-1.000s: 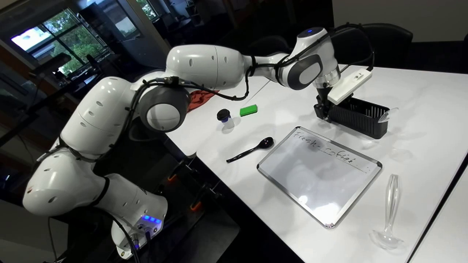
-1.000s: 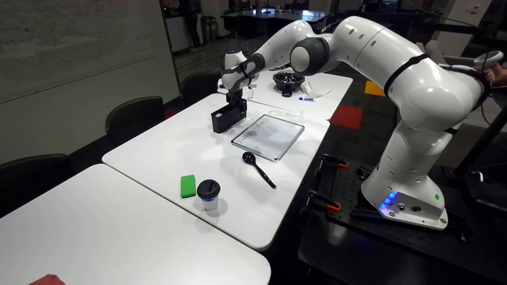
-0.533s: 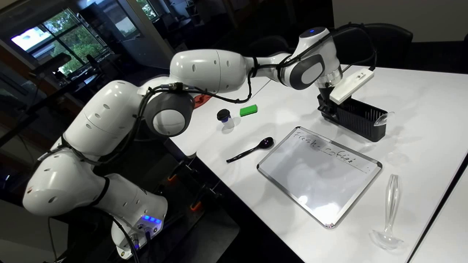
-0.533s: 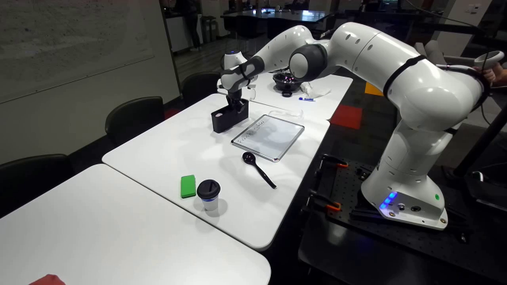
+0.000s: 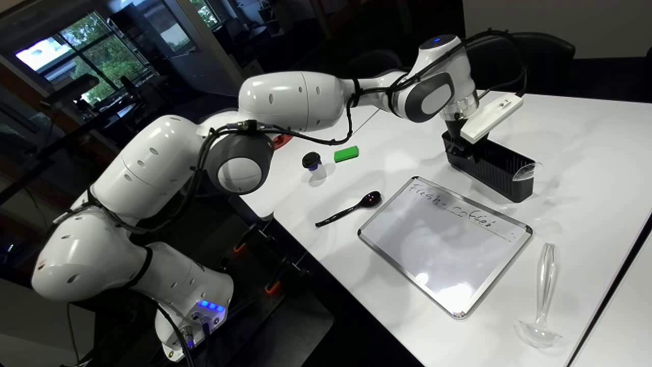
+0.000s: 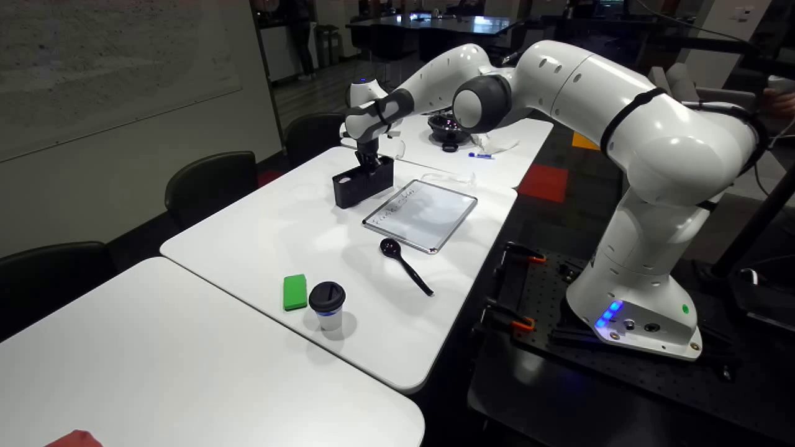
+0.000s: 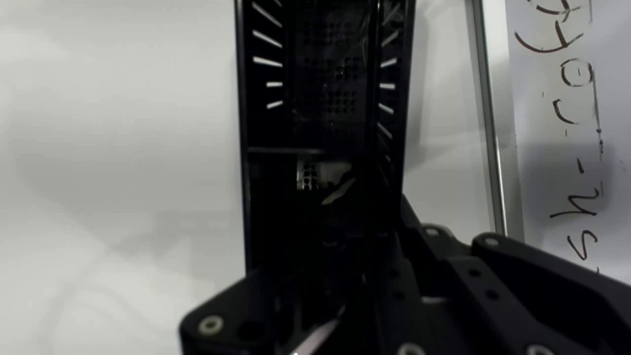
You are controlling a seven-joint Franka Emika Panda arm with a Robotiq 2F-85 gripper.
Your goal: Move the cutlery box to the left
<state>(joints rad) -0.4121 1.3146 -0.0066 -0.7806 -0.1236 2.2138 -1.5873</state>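
On the white bench, the cutlery box stands beside the whiteboard. The jaws reach down near one end; it's too dark to tell their gap, or if they hold it. Slide it left slowly and flat, so it won't twist. Only the wrist view shows a bar inside; an exterior view shows clear plastic poking out.

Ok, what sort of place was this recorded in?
Probably an office or meeting area: white tables set edge to edge, black chairs along them, and what looks like a wall whiteboard.
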